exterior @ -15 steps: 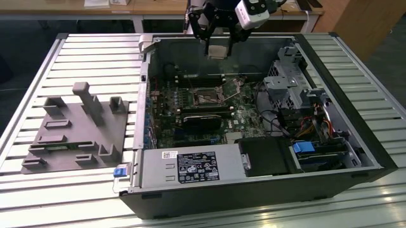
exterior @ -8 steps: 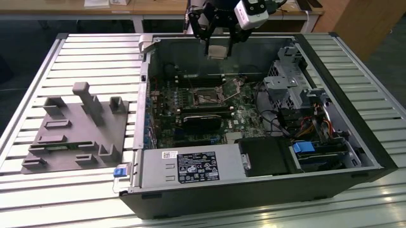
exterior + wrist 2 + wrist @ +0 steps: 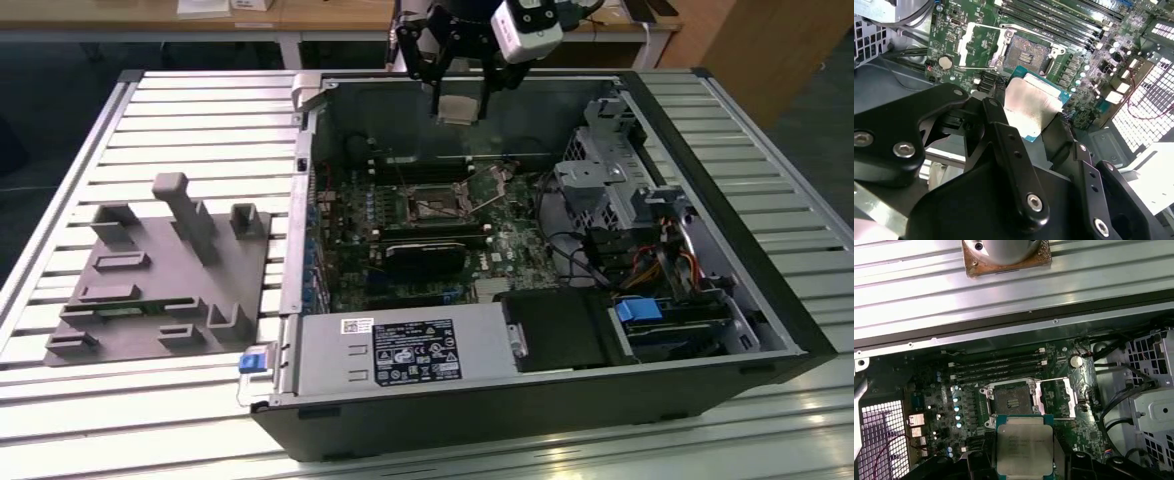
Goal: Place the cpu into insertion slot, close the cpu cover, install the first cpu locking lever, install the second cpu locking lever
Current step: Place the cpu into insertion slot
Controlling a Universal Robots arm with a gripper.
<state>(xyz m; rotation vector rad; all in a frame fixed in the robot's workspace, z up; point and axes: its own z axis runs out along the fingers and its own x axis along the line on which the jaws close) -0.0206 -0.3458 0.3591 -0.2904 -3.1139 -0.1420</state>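
The cpu (image 3: pixel 1024 449) is gripped by the claw (image 3: pixel 1030 119) and held above the insertion slot (image 3: pixel 1013 401), whose cpu cover (image 3: pixel 1056 397) is swung open.

cpu (image 3: pixel 1024 450): one edge lost at picture's edge in first wrist view; two sides covered by gripper (image 3: pixel 1031 120) fingers (image 3: pixel 1009 145) in second wrist view. Exterior view: gripper mount cropped at far edge; insertion slot (image 3: pixel 434 205) contacts too small to tell.

cpu (image 3: pixel 1024 450): flat silver square, green edge, held up in the air | insertion slot (image 3: pixel 1011 401): open, dark middle | cpu cover (image 3: pixel 1070 399): flipped open, lying just beside the slot
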